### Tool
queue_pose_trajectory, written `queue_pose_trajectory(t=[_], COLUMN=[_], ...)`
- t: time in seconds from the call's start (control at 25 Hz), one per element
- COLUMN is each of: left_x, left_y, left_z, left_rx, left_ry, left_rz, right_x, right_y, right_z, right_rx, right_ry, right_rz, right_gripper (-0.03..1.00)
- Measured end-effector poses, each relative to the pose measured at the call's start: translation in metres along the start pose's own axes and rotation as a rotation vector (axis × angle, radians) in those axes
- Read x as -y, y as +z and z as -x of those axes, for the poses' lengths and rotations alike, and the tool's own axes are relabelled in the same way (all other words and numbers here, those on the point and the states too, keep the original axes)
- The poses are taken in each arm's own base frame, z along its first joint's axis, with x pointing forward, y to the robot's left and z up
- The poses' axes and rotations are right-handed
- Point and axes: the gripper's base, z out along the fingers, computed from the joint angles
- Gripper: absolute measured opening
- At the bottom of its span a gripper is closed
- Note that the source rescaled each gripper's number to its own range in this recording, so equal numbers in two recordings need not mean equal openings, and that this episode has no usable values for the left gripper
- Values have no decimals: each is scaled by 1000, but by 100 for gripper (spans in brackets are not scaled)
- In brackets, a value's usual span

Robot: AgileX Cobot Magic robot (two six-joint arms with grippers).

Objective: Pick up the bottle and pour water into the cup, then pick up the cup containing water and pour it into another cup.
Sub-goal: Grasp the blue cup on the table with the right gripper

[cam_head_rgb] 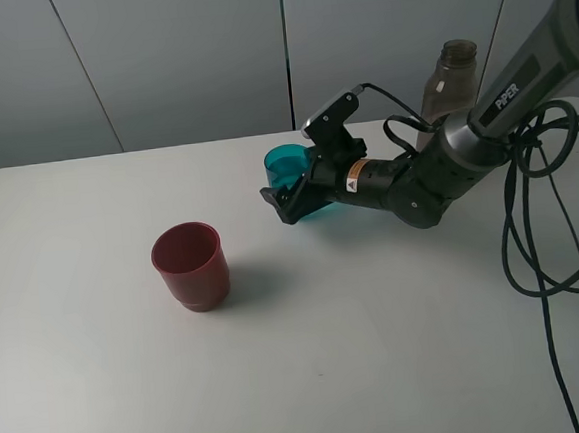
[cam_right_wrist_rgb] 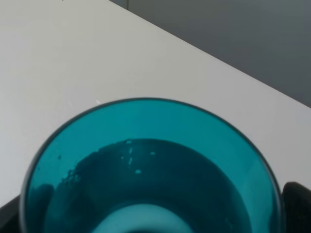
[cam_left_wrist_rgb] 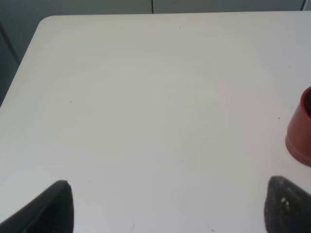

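The teal cup (cam_head_rgb: 288, 165) stands upright on the white table (cam_head_rgb: 380, 350), right of centre toward the back. My right gripper (cam_head_rgb: 296, 194) is open, with a finger on each side of the cup's lower body. In the right wrist view the cup (cam_right_wrist_rgb: 146, 160) fills the frame and holds water with small bubbles; a dark fingertip (cam_right_wrist_rgb: 297, 199) shows beside it. The red cup (cam_head_rgb: 189, 264) sits left of centre, empty side facing up, apart from the gripper. The smoky bottle (cam_head_rgb: 449, 79) stands behind my right arm. My left gripper (cam_left_wrist_rgb: 167, 204) is open over bare table, the red cup (cam_left_wrist_rgb: 301, 131) off to one side.
Black cables (cam_head_rgb: 562, 235) loop down from the right arm along the table's right side. A grey panelled wall (cam_head_rgb: 157, 56) runs behind the table's back edge. My left arm does not show in the exterior high view.
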Motion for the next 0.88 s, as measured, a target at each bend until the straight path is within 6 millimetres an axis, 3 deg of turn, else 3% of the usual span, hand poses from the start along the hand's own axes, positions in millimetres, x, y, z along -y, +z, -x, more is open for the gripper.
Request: queue_pose_trajectory(t=[0.32, 0.88], left_x=[0, 0], left_y=[0, 0], left_z=[0, 0], left_rx=[0, 0], left_ry=[0, 0], left_rz=[0, 0], right_x=[0, -6], right_y=[0, 8], right_z=[-3, -25], right_rx=[-22, -28], right_ry=[7, 45], right_rz=[0, 17], right_gripper=[100, 100])
